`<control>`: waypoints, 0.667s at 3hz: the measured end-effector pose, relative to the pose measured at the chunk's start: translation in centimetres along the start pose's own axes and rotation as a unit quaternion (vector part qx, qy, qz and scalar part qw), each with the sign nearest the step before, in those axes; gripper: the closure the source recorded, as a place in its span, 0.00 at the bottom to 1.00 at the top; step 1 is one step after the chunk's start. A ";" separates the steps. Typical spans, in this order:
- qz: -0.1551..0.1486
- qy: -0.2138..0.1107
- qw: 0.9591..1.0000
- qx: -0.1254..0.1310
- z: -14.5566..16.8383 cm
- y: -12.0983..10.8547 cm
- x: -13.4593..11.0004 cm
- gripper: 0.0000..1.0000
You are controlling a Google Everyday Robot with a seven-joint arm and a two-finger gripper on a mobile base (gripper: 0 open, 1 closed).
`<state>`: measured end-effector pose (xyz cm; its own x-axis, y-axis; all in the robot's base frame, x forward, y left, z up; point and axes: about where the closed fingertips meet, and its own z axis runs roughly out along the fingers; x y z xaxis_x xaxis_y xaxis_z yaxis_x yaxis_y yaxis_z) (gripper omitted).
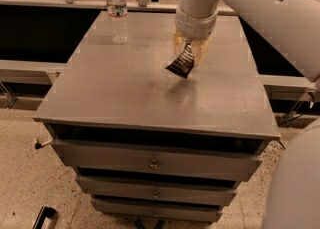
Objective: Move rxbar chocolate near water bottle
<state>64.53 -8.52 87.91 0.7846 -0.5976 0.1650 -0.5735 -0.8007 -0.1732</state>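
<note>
**Bottle** (116, 12). Stood upright near the far left corner of the cabinet top, well to the left of the fingers and further back. It is taken as the fixed marker beside which the bar is to be set down. Nothing is seen touching it.

**Bar** (180, 65). Pinched by its upper end between the fingers (202, 50). The rest hangs tilted just below them and slightly to their left. Its lower corner is clear of the top, and a faint shadow lies on the surface beneath. It is judged to be held aloft so that it can be carried without dragging. It is well apart from the bottle.

**Gripper** (189, 55). Pointed downward from the pale wrist over the right-centre of the top. The fingers are drawn in narrow and clamped on the bar.

**Cabinet** (125, 103). Grey, flat-topped, with drawers below the front edge. The surface between fingers and bottle is bare.

**Status.** The carrying step is judged to be in hand. Travel to the left and away is called for before release.
</note>
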 end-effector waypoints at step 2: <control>-0.003 -0.029 0.994 0.102 1.3 -4.6 1.7 1.00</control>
<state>68.85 -5.78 87.77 0.8032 -0.5852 0.1114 -0.5140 -0.7754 -0.3670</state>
